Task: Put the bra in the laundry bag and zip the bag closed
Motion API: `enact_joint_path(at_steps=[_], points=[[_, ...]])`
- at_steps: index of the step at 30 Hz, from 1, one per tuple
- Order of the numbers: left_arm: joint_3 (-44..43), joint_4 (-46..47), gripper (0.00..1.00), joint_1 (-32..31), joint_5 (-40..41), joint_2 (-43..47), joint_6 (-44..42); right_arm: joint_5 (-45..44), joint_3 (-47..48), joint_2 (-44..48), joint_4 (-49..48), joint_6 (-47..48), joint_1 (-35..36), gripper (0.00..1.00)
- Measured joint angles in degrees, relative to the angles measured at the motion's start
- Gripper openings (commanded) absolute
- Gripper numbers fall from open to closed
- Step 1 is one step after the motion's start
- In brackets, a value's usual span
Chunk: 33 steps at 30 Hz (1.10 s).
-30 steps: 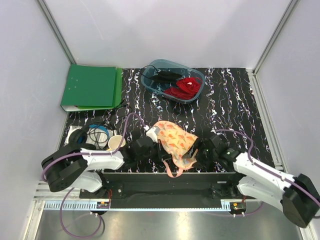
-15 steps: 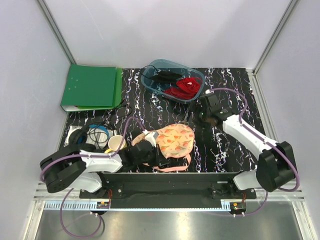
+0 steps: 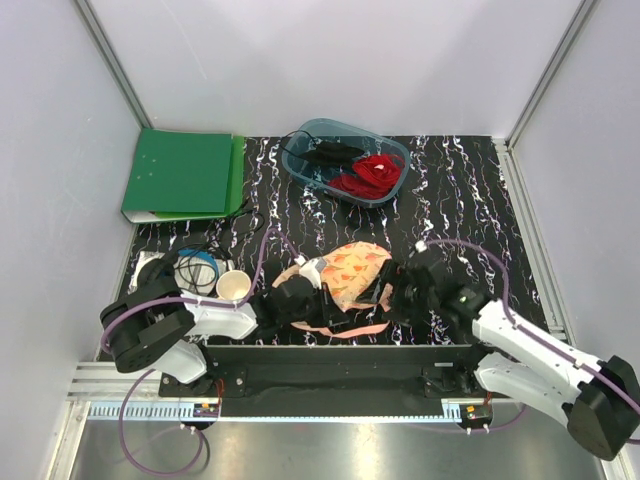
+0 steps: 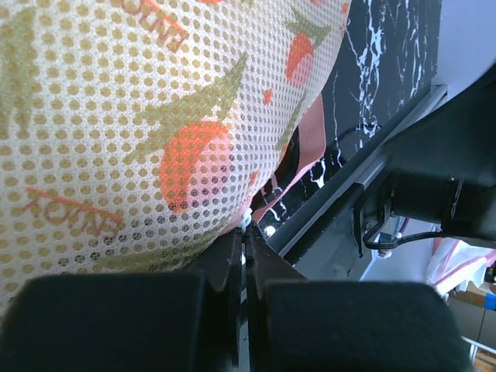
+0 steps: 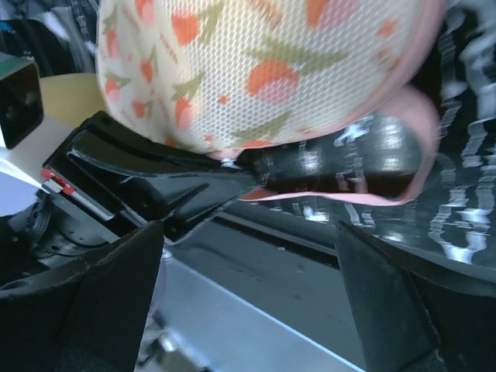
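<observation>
The laundry bag [image 3: 355, 270], peach-pink mesh with an orange-red print, lies near the table's front edge, between both arms. It fills the left wrist view [image 4: 116, 116] and the top of the right wrist view [image 5: 263, 62]. My left gripper [image 3: 320, 300] [image 4: 246, 232] is shut on the bag's lower edge, at a small white piece by the pink trim. Just right of the bag, my right gripper [image 3: 387, 293] [image 5: 248, 225] stands wide open with nothing between its fingers. A pink strap [image 3: 352, 329] trails toward the front edge. The bra is hidden.
A blue-grey tub [image 3: 392, 150] holding a red garment [image 3: 368, 174] and a black garment [image 3: 325, 154] stands at the back. A green binder [image 3: 180, 175] lies at the back left. A paper cup [image 3: 233, 287] and coiled cables [image 3: 190, 268] sit at the front left.
My right arm swung out toward the tub, then came back low beside the bag's right side, its jaws widening. The bag shifted slightly. My left gripper stayed shut on it.
</observation>
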State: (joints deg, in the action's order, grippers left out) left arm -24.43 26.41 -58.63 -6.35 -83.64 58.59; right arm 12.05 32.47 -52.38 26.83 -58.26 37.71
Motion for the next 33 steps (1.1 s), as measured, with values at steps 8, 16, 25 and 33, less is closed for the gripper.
enact_joint_path(at_steps=[8,16,25,33], points=[[-0.6,0.7,0.00,-0.2,-0.7,-0.2,0.4,-4.8,-11.0,-5.8,-21.2,-19.9,10.5,0.85],[-0.5,0.7,0.00,-0.6,-0.7,0.5,0.9,-12.5,-12.1,-9.2,-30.6,-28.6,12.1,0.70],[-0.3,0.6,0.00,-1.2,-0.6,1.5,1.4,-14.7,-14.7,-13.5,-35.6,-32.5,12.2,0.19],[1.9,0.1,0.00,-1.4,0.7,5.0,0.7,-16.0,-16.1,-7.9,-33.5,-30.8,11.2,0.02]])
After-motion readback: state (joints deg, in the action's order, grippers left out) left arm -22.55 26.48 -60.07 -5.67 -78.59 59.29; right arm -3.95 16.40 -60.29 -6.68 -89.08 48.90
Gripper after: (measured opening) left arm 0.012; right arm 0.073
